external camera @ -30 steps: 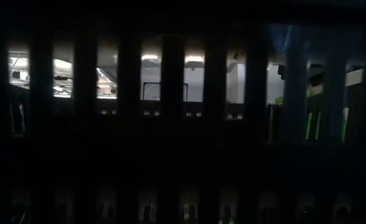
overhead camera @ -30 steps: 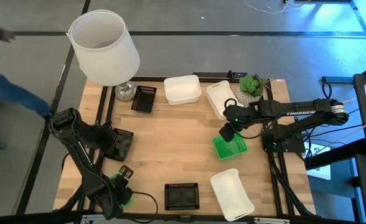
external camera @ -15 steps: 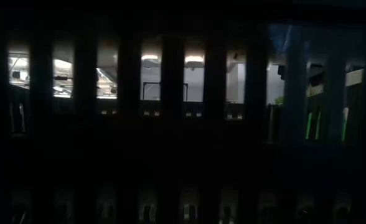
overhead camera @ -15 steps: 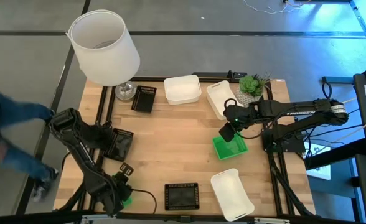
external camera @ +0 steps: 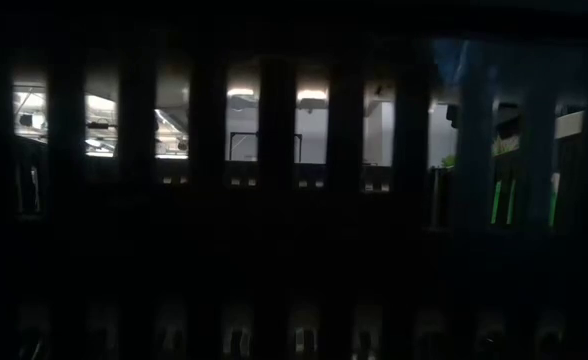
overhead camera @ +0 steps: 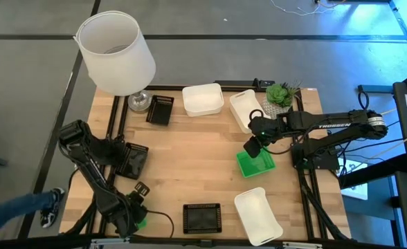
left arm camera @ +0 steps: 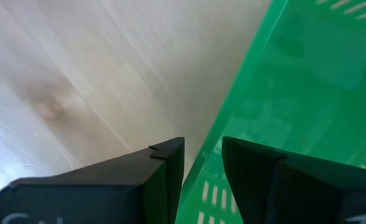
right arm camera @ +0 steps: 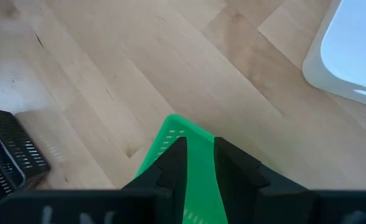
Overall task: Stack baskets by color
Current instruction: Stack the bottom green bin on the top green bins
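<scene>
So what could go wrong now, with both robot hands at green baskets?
1. The right gripper hovers part open above its green basket; if it pinches only the thin wall, the basket could slip or tilt when lifted.
2. The left gripper is still part open around the rim of the other green basket, near the table's front edge; a tug might drop it off.
3. The white basket sits close behind the right gripper and could get bumped.

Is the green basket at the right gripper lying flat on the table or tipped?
Flat: the green basket lies on the table below the right gripper, whose fingers do not touch it.
</scene>
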Tool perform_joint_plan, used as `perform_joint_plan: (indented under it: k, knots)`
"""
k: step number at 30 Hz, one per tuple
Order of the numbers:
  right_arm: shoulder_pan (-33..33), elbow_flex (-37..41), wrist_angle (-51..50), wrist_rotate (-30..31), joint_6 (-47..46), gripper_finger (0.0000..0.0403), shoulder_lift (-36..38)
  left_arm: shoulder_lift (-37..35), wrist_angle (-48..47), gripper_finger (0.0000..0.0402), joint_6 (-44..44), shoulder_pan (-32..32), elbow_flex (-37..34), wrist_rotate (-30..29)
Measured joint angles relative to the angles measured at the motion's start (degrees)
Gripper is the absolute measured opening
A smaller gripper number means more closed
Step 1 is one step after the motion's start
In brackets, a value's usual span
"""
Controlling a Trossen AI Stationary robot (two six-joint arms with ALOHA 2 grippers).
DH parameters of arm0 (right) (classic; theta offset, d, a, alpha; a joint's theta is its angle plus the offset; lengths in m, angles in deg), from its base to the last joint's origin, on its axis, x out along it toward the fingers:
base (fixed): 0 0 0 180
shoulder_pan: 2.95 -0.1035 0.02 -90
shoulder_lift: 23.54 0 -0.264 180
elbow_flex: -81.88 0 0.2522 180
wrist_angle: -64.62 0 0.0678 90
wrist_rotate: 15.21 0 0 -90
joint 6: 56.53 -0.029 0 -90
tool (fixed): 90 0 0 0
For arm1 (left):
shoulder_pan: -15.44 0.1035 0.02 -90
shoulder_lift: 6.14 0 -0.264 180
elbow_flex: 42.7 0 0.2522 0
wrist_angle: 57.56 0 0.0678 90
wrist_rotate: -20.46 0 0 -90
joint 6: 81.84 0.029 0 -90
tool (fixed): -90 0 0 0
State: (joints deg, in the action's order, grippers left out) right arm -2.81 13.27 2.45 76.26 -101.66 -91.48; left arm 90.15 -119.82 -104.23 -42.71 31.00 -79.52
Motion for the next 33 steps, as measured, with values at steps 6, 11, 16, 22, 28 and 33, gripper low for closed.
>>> perform_joint_plan:
  k: [6,11,16,22,28,33]
  knots:
    - [0.02,0.0,-0.01,-0.08,-1.33,0.0079,-0.01,0.02,0.23,0.0099,-2.68,0.0,-0.34,0.07]
    - [0.01,0.0,-0.02,-0.1,-2.62,0.0079,-0.02,0.01,0.23,0.0099,-2.76,0.0,-0.34,0.11]
    - [0.02,0.0,-0.02,-0.08,-2.66,0.0079,-0.02,0.01,0.06,0.0072,-2.5,0.0,-0.34,0.84]
    - [0.01,0.0,0.07,-0.08,-2.62,0.0079,-0.02,-0.02,-0.58,0.0007,-2.39,2.16,-0.34,5.73]
    - [0.01,0.0,1.09,-0.54,-2.15,0.0079,-0.02,-0.06,-4.39,0.0001,-11.71,7.67,-0.15,5.68]
    - [0.0,0.0,1.09,-5.46,2.11,0.0079,-0.02,-0.2,-11.56,0.0,-18.27,13.6,4.8,2.37]
